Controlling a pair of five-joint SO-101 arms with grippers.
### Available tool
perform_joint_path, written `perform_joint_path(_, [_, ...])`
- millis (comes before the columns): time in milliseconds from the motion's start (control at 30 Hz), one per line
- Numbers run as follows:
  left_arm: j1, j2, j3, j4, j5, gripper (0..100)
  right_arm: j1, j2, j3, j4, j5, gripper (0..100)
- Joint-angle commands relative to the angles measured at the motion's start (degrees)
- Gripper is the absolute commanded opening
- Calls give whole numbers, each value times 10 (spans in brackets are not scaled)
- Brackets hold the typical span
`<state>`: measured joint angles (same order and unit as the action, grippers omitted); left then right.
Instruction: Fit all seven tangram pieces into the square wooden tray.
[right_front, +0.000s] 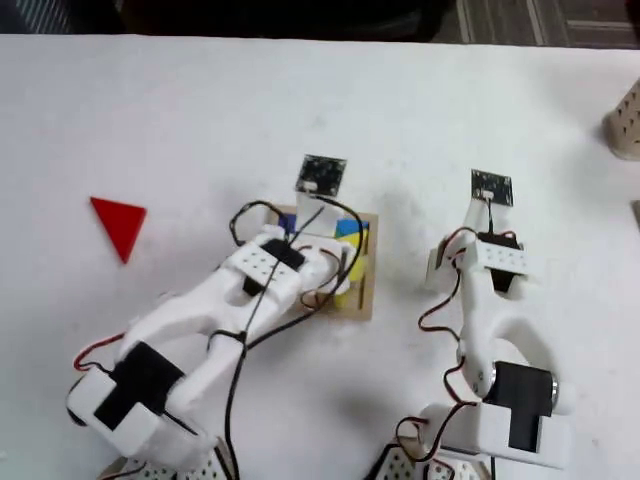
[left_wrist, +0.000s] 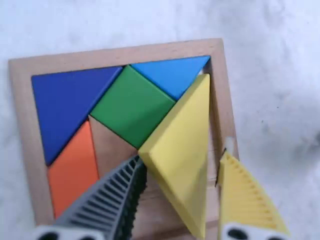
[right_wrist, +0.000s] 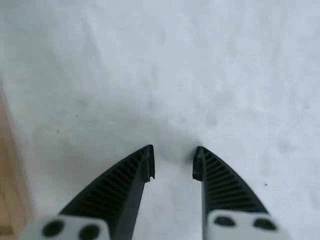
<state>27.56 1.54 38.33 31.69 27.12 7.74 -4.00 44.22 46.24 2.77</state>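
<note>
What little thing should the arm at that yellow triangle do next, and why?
Probably tip the yellow triangle flat and lower it into the bare gap of the tray beside the green square. The left arm's jaws stand open around it as it rests tilted, one corner by the light blue triangle, the rest raised over bare wood.

No readable text, label, brand, number or sign on the wooden tray (left_wrist: 220, 100), tangram pieces (left_wrist: 132, 107), arms (right_front: 200, 320) or worktop (right_front: 200, 120).

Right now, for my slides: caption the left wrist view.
Left jaws stand open around the yellow triangle, tilted in the wooden tray, beside the green square.
</note>
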Motion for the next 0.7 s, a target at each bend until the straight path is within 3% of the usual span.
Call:
perform_joint_path(0, [-18, -9, -9, 24, 1, 252, 11, 1, -18, 1, 1, 137])
perform_joint_path(167, [-19, -27, -11, 49, -3, 252, 11, 1, -18, 1, 1, 137])
perform_joint_path(333, [-25, -109, 0, 108, -65, 252, 11, 1, -18, 1, 1, 137])
perform_joint_path(533, [-15, -180, 55, 117, -121, 248, 10, 1, -18, 1, 1, 137])
perform_joint_path(667, [36, -180, 90, 113, -127, 151, 10, 1, -18, 1, 1, 137])
